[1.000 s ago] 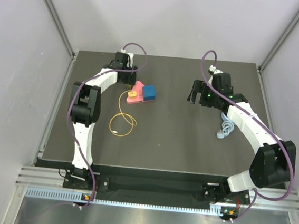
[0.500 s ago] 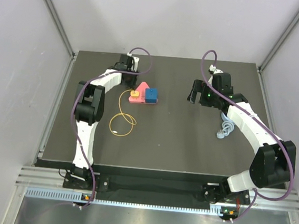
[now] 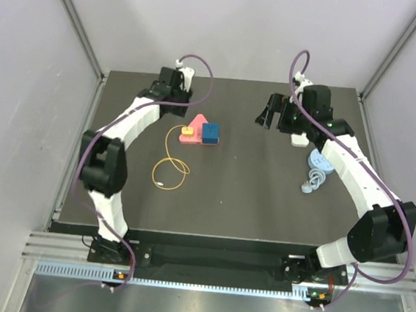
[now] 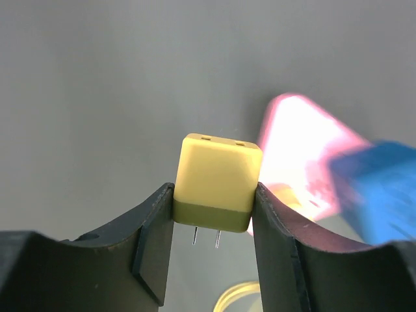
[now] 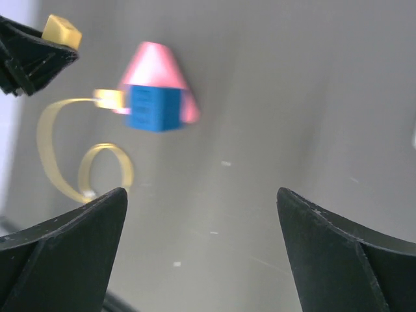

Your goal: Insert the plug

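My left gripper (image 4: 213, 195) is shut on a small yellow plug (image 4: 218, 179) whose two metal prongs point down. It hangs above the mat at the back left (image 3: 172, 86). The pink and blue socket block (image 3: 201, 131) lies to its right; it is blurred in the left wrist view (image 4: 325, 162) and also shows in the right wrist view (image 5: 155, 88). A yellow connector (image 3: 187, 132) sits on the block's pink part, with a yellow cable (image 3: 170, 168) looping forward. My right gripper (image 5: 200, 195) is open and empty, above the mat at the back right (image 3: 267, 116).
A white plug (image 3: 298, 141) and a coiled light blue cable (image 3: 316, 170) lie under the right arm. Grey walls and metal posts surround the dark mat (image 3: 248, 197).
The socket block turned so its pink point faces the back. The left arm's elbow swung outward and down. The right gripper moved back, uncovering the white plug.
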